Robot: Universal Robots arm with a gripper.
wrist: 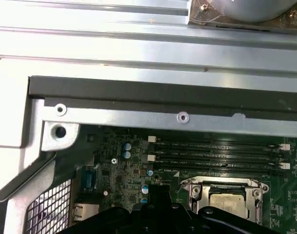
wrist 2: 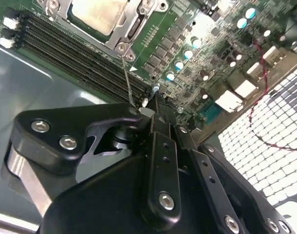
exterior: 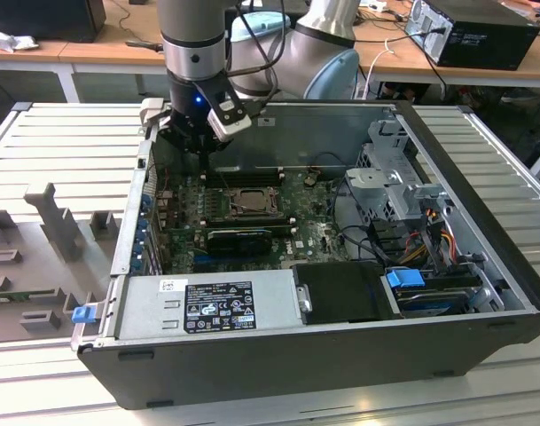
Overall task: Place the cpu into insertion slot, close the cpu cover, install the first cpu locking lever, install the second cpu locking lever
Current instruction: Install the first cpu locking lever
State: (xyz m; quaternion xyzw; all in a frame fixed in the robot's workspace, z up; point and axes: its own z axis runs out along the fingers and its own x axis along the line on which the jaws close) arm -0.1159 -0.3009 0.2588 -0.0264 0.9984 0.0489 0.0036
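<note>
cpu point(wrist: 227, 201) partly hidden behind pincer point(wrist: 158, 194), thin lever point(wrist 2: 128, 80) barely discernible

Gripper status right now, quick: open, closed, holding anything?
Gripper: fingers closed, nothing visibly held, tips right beside the thin locking lever.

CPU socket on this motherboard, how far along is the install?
Done: the cpu lies in the insertion slot with the cpu cover down around it. In hand: the gripper tip is at the end of a thin locking lever that stands off the slot's corner. Left: that lever is not latched; the other lever's state I cannot tell.
</note>
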